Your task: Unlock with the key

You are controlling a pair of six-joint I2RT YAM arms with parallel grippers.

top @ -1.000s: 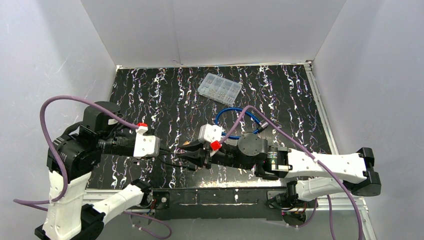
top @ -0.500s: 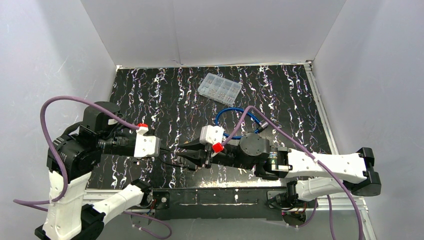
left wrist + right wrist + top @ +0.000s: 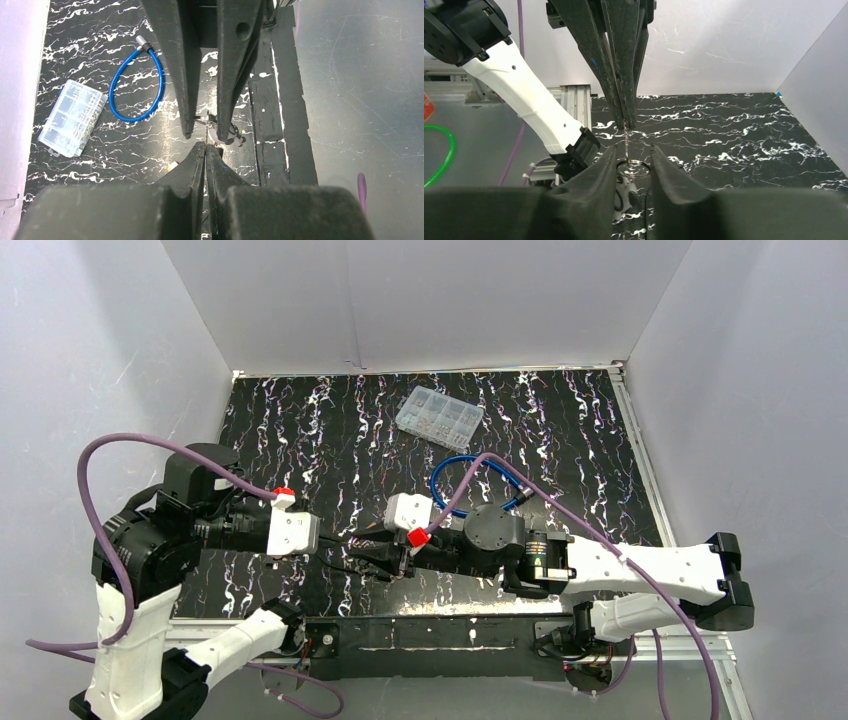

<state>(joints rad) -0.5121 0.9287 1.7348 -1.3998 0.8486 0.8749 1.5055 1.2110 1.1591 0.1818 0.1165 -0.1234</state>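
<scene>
Centrally, key [image 3: 625, 140] pinched in the tightly closed left gripper [image 3: 206, 150], right gripper [image 3: 634, 157] held with jaws parted around the key's ring [image 3: 640, 163], blue cable lock [image 3: 137, 85] laid on the marbled mat [image 3: 300, 420], well apart.

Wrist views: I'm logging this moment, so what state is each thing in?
left gripper: shut on the key.
right gripper: open, jaws either side of the key.
blue cable lock: lying in a loop; latched or not, cannot tell.
parts box: lid closed, lying flat.
</scene>
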